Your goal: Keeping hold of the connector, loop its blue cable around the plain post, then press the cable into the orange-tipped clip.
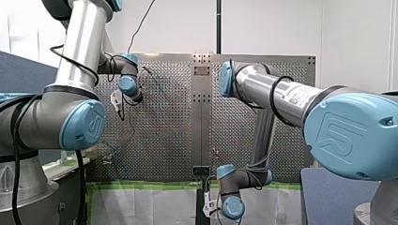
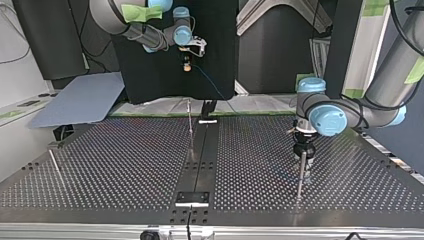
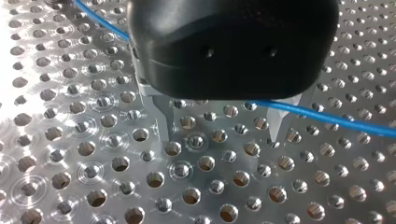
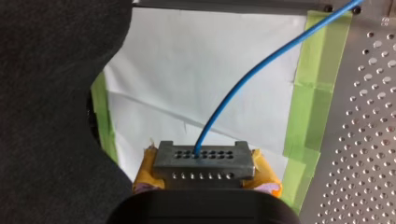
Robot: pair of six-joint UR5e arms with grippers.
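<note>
In the right wrist view my right gripper is shut on a grey metal connector, held between its yellow pads. The blue cable leaves the connector's top and curves away toward the perforated table. In the top view that gripper hangs high beyond the table's far edge, the cable trailing down from it. My left gripper stands open just above the table, metal fingers apart, and the cable crosses under its body past one fingertip. In the top view it sits just behind a thin upright post.
A second thin post stands near the table's dark centre strip, and a rod leans at the top view's left. Green tape and white sheeting border the table's edge below my right gripper.
</note>
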